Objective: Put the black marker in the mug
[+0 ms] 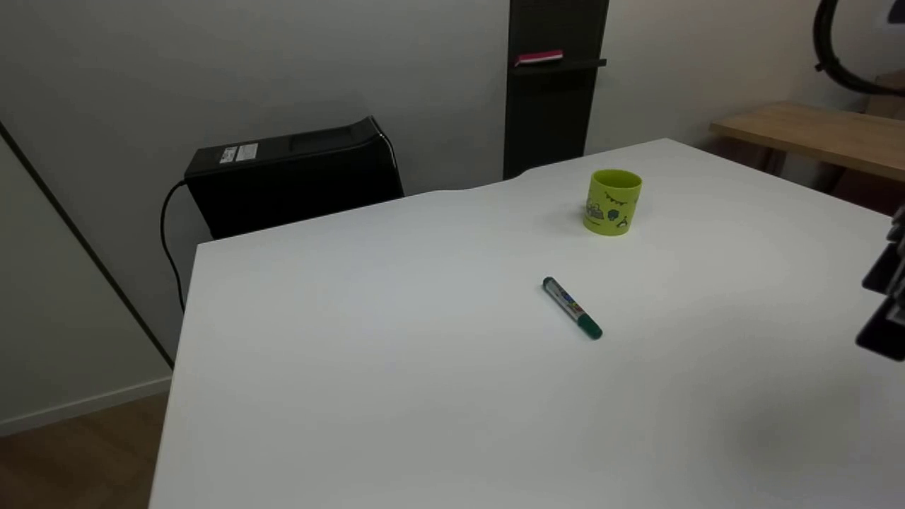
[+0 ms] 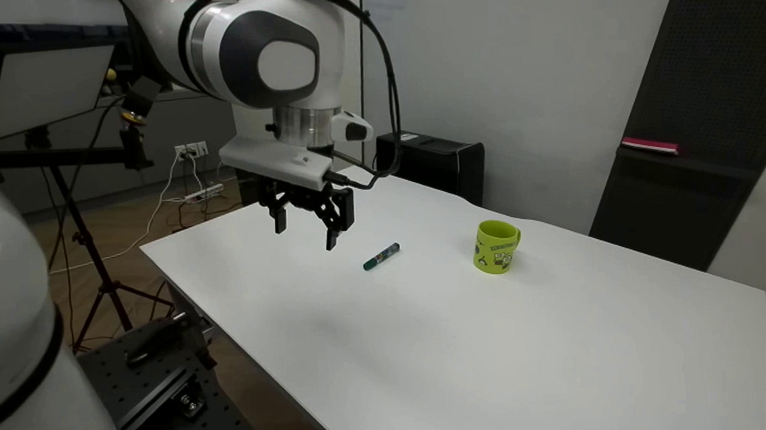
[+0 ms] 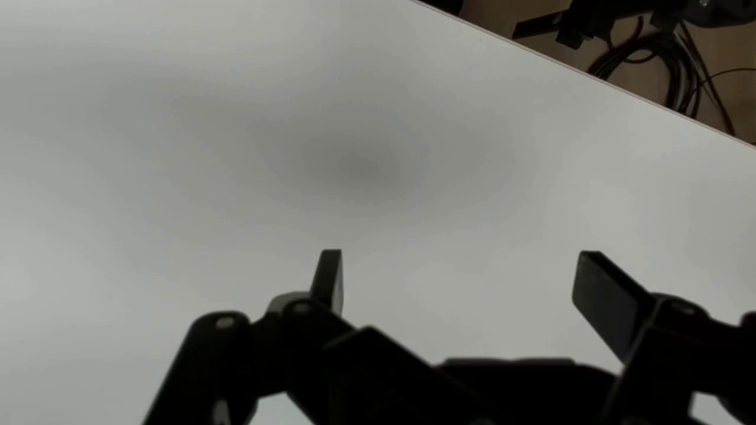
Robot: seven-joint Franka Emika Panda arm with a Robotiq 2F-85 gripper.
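Note:
The black marker (image 1: 571, 307) lies flat on the white table in both exterior views (image 2: 381, 257). It has a dark green cap and end and a pale printed barrel. The yellow-green mug (image 1: 612, 208) stands upright beyond it, also in both exterior views (image 2: 494, 254), with dark drawings on its side and its mouth up. The two are apart. My gripper (image 2: 306, 232) is open and empty, above the table and apart from the marker. Its fingertips show at the right edge in an exterior view (image 1: 880, 311). The wrist view shows its spread fingers (image 3: 460, 260), without marker or mug.
The white table (image 1: 339, 396) has an edge (image 3: 531, 50) at the upper right of the wrist view. A black box-like appliance (image 1: 297, 177) stands behind the table. A dark panel (image 2: 689, 179) holds a small red item (image 2: 649, 145). A tripod (image 2: 89, 243) stands beside the robot.

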